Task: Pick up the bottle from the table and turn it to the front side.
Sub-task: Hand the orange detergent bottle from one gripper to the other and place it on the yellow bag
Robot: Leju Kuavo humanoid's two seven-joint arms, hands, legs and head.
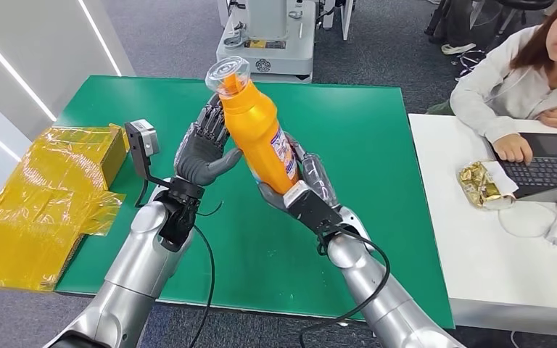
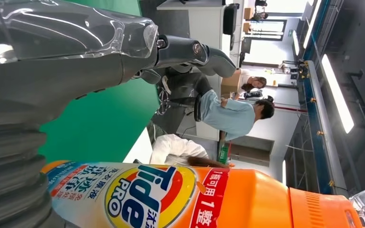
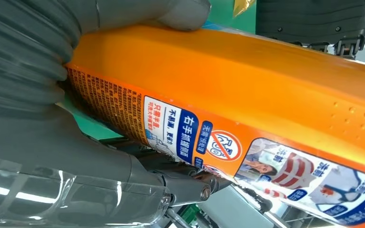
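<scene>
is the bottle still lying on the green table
No, the bottle is lifted above the table, gripped low by the right hand.

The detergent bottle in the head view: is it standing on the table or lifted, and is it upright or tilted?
Lifted and tilted. The orange detergent bottle is held above the green table by the right hand, its clear cap leaning toward the left hand.

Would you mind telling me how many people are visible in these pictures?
3. One person sits at the white table, typing on a laptop. The left wrist view also shows a person in a light blue top and another behind. Others may be hidden.
</scene>
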